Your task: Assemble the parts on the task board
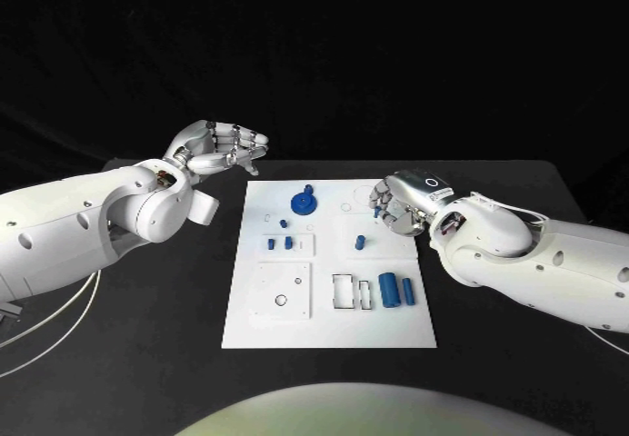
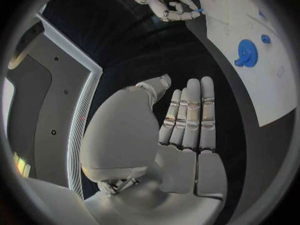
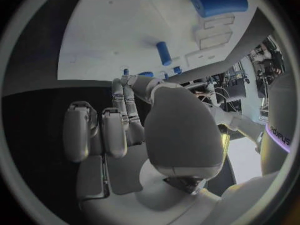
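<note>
On smooth white task board [image 1: 263, 327] — toothed blue gear [image 1: 304, 201].

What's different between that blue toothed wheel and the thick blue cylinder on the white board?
The blue toothed wheel is a flat disc lying face up; the thick blue cylinder is a plain smooth roll lying on its side. The wheel sits at the far end of the white task board, the cylinder nearer the robot, towards its right. Both are blue and rest on the board.

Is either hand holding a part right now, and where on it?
The right hand pinches a small blue part by its end between fingertips, over the task board. The left hand holds nothing.
</note>
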{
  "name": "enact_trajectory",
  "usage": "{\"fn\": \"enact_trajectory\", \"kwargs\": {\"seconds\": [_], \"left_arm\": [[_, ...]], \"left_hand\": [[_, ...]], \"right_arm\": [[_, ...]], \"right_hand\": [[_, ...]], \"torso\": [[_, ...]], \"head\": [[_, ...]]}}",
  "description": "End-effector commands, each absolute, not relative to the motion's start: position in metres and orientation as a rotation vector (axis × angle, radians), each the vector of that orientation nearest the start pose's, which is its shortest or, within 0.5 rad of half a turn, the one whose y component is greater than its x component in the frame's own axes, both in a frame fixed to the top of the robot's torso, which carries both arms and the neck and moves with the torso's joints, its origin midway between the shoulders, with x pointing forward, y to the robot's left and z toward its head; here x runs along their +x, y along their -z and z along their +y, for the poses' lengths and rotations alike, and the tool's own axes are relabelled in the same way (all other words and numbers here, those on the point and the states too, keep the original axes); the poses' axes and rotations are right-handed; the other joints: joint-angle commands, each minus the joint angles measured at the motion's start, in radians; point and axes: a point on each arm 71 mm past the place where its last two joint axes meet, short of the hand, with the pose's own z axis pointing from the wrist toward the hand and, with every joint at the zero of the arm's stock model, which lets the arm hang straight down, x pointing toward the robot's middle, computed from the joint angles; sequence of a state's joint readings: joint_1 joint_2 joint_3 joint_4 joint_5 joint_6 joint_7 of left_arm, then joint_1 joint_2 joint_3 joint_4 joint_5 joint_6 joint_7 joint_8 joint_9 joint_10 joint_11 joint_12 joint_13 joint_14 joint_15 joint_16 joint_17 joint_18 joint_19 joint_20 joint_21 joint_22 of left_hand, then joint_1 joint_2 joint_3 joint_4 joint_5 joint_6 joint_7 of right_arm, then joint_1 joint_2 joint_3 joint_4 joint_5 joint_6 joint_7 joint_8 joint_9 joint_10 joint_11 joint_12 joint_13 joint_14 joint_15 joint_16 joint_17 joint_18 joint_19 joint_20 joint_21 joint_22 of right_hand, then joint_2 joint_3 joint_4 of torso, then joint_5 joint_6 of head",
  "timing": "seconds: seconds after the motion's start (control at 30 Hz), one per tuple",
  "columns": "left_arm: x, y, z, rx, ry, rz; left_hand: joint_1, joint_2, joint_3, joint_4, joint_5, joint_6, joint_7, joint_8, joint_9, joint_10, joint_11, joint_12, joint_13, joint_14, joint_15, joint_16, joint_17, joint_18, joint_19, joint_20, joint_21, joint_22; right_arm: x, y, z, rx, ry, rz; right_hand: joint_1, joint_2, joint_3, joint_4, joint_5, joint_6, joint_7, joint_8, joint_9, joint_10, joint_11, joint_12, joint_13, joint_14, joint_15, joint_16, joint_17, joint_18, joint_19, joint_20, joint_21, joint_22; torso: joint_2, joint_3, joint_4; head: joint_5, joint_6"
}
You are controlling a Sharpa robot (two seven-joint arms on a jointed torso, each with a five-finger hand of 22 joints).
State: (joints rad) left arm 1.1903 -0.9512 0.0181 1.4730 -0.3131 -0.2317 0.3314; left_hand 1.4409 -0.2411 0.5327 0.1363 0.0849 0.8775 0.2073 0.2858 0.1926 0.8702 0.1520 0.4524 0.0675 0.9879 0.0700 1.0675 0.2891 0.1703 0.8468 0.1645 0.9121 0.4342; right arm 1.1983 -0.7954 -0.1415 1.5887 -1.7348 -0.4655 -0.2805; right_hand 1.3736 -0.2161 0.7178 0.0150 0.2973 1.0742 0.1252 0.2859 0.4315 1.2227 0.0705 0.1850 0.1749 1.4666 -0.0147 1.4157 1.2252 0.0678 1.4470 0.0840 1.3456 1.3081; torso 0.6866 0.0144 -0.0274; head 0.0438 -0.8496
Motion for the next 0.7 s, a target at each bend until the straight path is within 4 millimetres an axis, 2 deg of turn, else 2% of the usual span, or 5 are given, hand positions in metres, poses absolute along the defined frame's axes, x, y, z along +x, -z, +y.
{"fn": "enact_trajectory", "kwargs": {"seconds": [0.03,0.2,0.4,0.53,0.7], "left_arm": [[0.498,0.162,0.271,-0.828,1.382,1.473],[0.499,0.162,0.271,-0.828,1.383,1.473],[0.5,0.162,0.269,-0.827,1.386,1.474],[0.5,0.163,0.268,-0.826,1.388,1.474],[0.5,0.163,0.267,-0.826,1.39,1.476]], "left_hand": [[0.001,-0.004,-0.001,-0.005,0.003,-0.007,0.003,-0.004,-0.001,-0.01,-0.002,-0.007,-0.001,-0.005,0.005,-0.006,-0.002,0.012,-0.004,0.006,-0.007,-0.002],[0.001,-0.004,-0.001,-0.006,0.003,-0.007,0.003,-0.004,-0.001,-0.011,-0.001,-0.007,-0.001,-0.005,0.005,-0.007,-0.002,0.012,-0.004,0.006,-0.007,-0.002],[0.001,-0.003,-0.001,-0.007,0.003,-0.007,0.003,-0.004,-0.001,-0.014,-0.001,-0.008,-0.001,-0.005,0.006,-0.007,-0.002,0.012,-0.004,0.006,-0.008,-0.002],[0.001,-0.003,-0.001,-0.007,0.003,-0.007,0.003,-0.004,-0.001,-0.015,-0.001,-0.008,-0.001,-0.006,0.006,-0.007,-0.002,0.012,-0.004,0.006,-0.008,-0.002],[0.001,-0.003,-0.002,-0.008,0.003,-0.008,0.004,-0.003,-0.001,-0.019,0.0,-0.009,-0.001,-0.006,0.006,-0.008,-0.003,0.012,-0.004,0.007,-0.009,-0.003]], "right_arm": [[0.449,0.196,-0.153,-0.3,-0.577,1.499],[0.433,0.189,-0.129,-0.329,-0.659,1.486],[0.419,0.185,-0.1,-0.373,-0.744,1.469],[0.412,0.184,-0.084,-0.398,-0.785,1.465],[0.404,0.19,-0.069,-0.419,-0.822,1.48]], "right_hand": [[-0.009,-0.003,0.004,-0.001,0.001,0.005,-0.001,0.007,0.001,0.019,-0.015,0.001,-0.001,0.034,-0.006,-0.004,-0.002,-0.015,0.006,0.0,0.009,0.138],[-0.01,-0.003,0.005,-0.002,0.001,0.005,-0.001,0.007,0.002,0.019,-0.015,0.001,0.0,0.033,-0.006,-0.005,-0.005,-0.016,0.008,0.0,0.014,0.141],[-0.01,-0.002,0.007,-0.004,0.001,0.005,-0.002,0.007,0.002,0.019,-0.015,0.001,0.0,0.033,-0.006,-0.006,-0.006,-0.016,0.009,0.0,0.016,0.142],[-0.01,-0.002,0.007,-0.004,0.001,0.005,-0.002,0.007,0.002,0.019,-0.015,0.001,0.0,0.033,-0.006,-0.006,-0.007,-0.015,0.008,-0.001,0.014,0.141],[-0.011,-0.002,0.008,-0.005,0.001,0.005,-0.002,0.007,0.002,0.019,-0.015,0.0,0.0,0.033,-0.006,-0.006,-0.006,-0.015,0.008,-0.001,0.014,0.141]], "torso": [[0.0,0.0007,-0.0013],[-0.001,-0.0009,0.0014],[-0.001,-0.0013,0.0043],[-0.002,-0.0035,0.0038],[-0.001,-0.0038,0.0024]], "head": [[0.005,-0.001],[0.012,-0.002],[0.029,-0.004],[0.045,-0.008],[0.068,-0.013]]}}
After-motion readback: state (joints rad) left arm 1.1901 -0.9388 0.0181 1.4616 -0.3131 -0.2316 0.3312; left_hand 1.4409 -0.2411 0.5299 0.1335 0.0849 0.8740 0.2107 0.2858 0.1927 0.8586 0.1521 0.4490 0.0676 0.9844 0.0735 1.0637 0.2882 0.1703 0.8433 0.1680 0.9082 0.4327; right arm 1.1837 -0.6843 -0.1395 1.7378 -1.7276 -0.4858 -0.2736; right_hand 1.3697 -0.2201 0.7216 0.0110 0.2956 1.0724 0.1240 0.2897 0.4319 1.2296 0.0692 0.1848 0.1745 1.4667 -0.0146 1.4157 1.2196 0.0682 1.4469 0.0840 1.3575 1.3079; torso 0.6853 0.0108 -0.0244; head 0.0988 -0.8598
